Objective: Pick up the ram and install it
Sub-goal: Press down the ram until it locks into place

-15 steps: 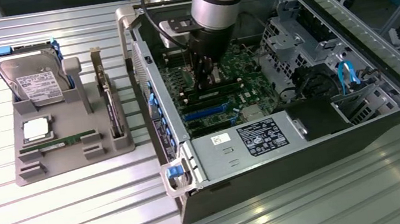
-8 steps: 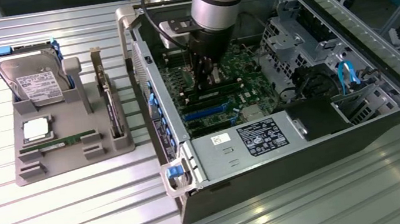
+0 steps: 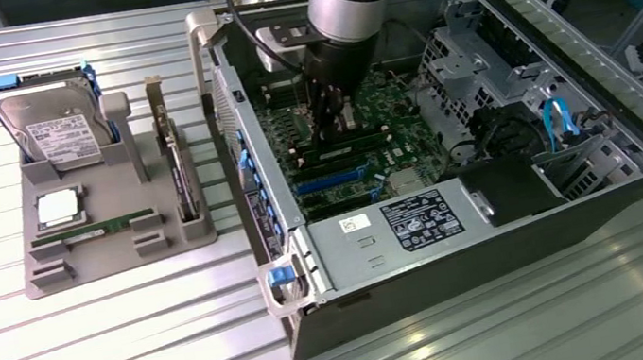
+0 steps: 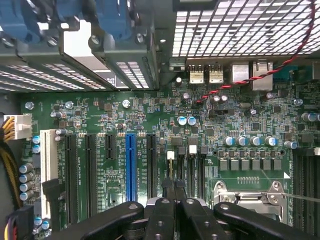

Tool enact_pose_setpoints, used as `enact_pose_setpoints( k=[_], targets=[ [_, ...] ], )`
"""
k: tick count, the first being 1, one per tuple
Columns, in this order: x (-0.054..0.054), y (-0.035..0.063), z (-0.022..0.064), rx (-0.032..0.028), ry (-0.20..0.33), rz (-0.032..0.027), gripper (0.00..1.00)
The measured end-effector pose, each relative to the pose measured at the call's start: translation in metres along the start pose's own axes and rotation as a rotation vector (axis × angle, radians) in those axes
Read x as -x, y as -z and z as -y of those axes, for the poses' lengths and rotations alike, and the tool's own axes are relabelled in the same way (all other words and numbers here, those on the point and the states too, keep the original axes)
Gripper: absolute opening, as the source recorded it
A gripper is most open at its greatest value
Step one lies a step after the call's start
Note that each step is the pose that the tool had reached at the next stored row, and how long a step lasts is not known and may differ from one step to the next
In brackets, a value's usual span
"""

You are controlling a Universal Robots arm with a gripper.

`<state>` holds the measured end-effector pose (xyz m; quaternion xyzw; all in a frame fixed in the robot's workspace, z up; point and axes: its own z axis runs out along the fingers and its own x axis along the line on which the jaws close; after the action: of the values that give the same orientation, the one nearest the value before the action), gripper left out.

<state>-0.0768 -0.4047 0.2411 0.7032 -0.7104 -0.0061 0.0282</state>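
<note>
My gripper [image 3: 334,123] reaches down into the open computer case [image 3: 580,199], over the motherboard's memory slots [image 4: 192,170]. Its two black fingers [image 4: 162,210] are shut, tips pressed together with no gap. In the wrist view my gripper [image 4: 173,186] sits directly above one slot, where a thin board edge [image 4: 170,167] stands in line with the tips. I cannot tell whether the tips touch it. A ram [image 3: 91,231], a narrow green stick, lies in the grey holder tray [image 3: 116,258] at the exterior view's left, far from the gripper.
The tray also holds a hard drive [image 3: 57,129], a square silver processor [image 3: 58,208] and an upright expansion card [image 3: 177,168]. Inside the case are the drive cage [image 3: 463,58], the power supply [image 3: 423,217], blue latches [image 3: 557,121] and a processor socket [image 4: 250,197].
</note>
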Motion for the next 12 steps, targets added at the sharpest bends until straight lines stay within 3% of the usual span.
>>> enact_pose_setpoints(
  k=[6, 12],
  targets=[
    [-0.001, 0.019, -0.0009, 0.0, 0.0, -0.0001, 0.1],
    [-0.002, 0.0496, -0.0024, 0.0, 0.0, -0.0001, 0.1]
  ],
)
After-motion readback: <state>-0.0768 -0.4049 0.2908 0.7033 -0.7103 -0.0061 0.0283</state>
